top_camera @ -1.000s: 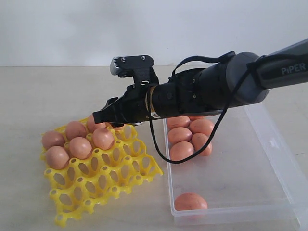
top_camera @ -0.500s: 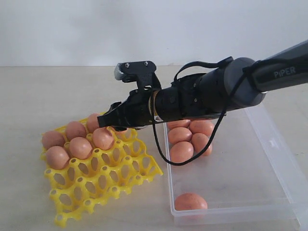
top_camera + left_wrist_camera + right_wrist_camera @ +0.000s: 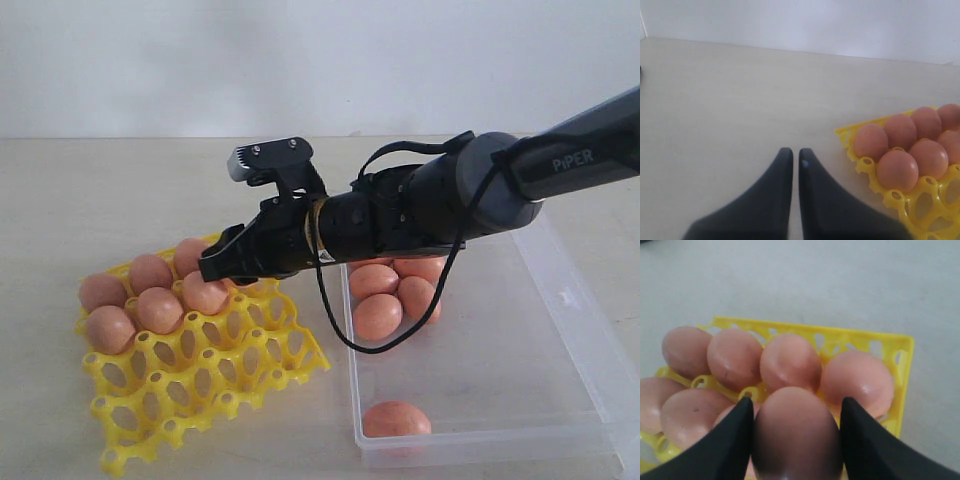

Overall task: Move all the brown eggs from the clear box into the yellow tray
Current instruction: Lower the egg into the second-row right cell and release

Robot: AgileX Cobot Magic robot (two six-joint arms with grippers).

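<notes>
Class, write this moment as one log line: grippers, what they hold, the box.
right gripper: shut on egg over yellow tray | left gripper: shut, empty | clear box: eggs left inside

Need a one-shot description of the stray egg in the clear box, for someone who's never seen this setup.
Start at the clear box, right of the yellow tray in the exterior view. Its other eggs huddle in the far left corner; the lone egg lies by the near wall, touching none of them.
</notes>
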